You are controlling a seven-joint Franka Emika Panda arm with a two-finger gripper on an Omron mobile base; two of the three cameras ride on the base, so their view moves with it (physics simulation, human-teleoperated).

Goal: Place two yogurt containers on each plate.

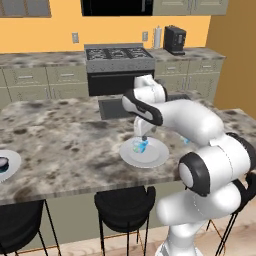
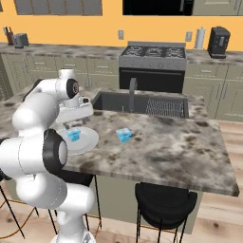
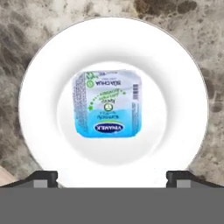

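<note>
pincer (image 3: 112, 177) spread wide above plate (image 3: 183, 87), light-blue yogurt tub (image 3: 108, 104) centred below, seemingly untouched

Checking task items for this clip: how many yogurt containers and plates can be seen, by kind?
Light-blue yogurt tubs: 2, one on the near plate, one on the counter by the sink
Dark round yogurt cup: 1, on the far-left plate
Plates: 2, near plate, far-left plate
Total: 5
</note>
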